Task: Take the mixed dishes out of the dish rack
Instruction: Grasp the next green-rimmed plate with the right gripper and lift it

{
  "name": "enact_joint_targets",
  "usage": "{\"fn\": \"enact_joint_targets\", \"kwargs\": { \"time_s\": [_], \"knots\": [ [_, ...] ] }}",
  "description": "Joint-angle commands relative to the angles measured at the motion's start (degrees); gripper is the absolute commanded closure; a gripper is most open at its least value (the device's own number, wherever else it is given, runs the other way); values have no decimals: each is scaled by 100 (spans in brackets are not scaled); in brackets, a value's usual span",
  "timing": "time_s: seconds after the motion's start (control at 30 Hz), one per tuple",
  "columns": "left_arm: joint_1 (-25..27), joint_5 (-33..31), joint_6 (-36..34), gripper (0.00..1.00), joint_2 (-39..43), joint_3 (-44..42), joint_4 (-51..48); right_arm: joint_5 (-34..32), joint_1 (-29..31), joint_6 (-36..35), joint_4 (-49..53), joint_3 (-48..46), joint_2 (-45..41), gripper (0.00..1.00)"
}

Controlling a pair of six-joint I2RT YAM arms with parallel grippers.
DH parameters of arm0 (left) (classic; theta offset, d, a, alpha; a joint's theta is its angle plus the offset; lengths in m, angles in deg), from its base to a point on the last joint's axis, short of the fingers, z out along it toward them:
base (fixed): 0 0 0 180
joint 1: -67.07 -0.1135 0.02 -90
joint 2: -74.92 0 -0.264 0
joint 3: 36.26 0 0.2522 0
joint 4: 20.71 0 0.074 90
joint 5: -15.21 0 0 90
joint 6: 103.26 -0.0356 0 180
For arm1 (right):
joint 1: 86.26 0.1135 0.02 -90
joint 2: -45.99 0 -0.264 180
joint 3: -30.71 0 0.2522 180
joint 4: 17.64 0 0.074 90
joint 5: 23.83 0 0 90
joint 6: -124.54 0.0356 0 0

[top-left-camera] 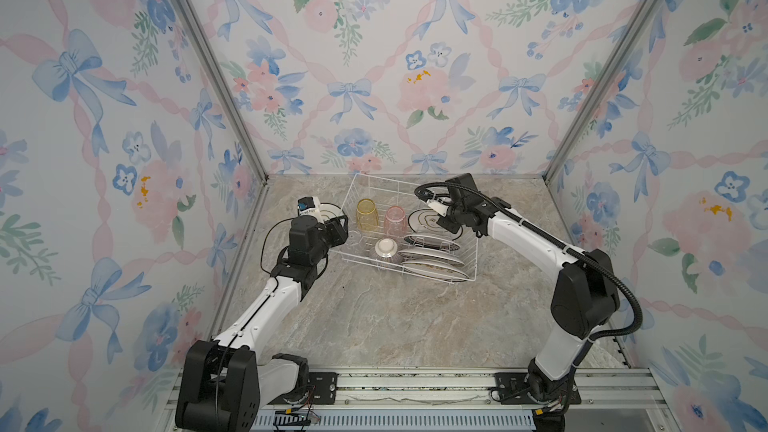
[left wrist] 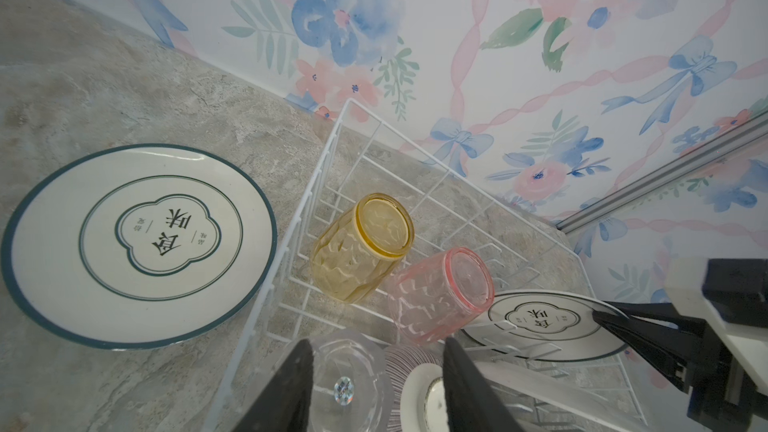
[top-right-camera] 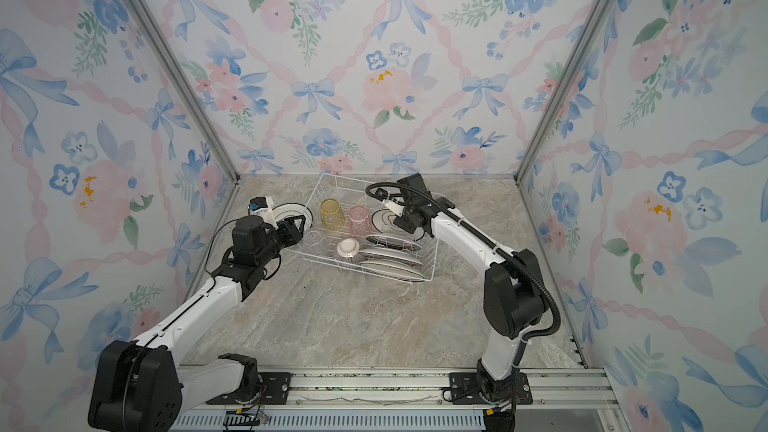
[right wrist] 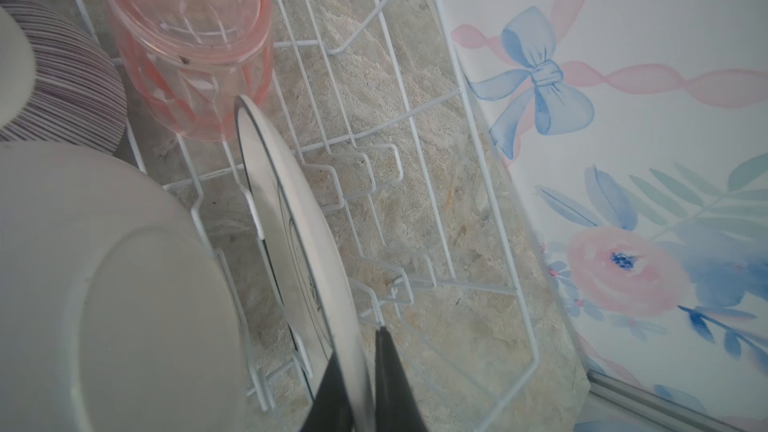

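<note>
The right gripper [right wrist: 359,351] has its jaws clamped on the rim of an upright round white plate [right wrist: 291,209] inside the white wire dish rack [left wrist: 318,172]. The left gripper [left wrist: 376,347] has its jaws apart, with nothing between them.

The white wire rack [top-left-camera: 376,178] sits at centre frame in both top views. At its left, a yellow tumbler [top-left-camera: 367,214] and a pink tumbler [top-left-camera: 395,221] stand base up, side by side. Below them are a clear tumbler [left wrist: 345,380] and a ribbed purplish bowl [top-left-camera: 385,249], both inverted. At the rack's right, three plates [top-left-camera: 432,256] stand on edge in a row. Above them a fourth plate [top-left-camera: 424,220], green-rimmed, tilts back with its face showing. A fifth plate [left wrist: 137,243] lies flat on the table [top-left-camera: 395,317], just left of the rack.
</note>
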Motion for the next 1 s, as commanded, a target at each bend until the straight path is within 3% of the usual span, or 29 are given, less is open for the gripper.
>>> {"fn": "enact_joint_targets", "kwargs": {
  "time_s": [0.0, 0.27, 0.57, 0.77, 0.97],
  "knots": [
    [18, 195, -95, 49, -105, 206, 147, -190, 67, 171, -317, -254, -63, 100],
    [95, 469, -134, 48, -393, 476, 197, -553, 76, -2, -1206, -717, -797, 100],
    [241, 880, -239, 47, -849, 744, 354, -546, 78, 23, -1316, -740, -1724, 100],
    [268, 1714, -238, 45, -1263, 839, 1098, -187, -5, 693, -778, -285, -1959, 100],
    [261, 2949, 50, 44, -1761, 952, 2280, 732, -265, 1833, -128, 225, -2065, 100]
  ]
}}
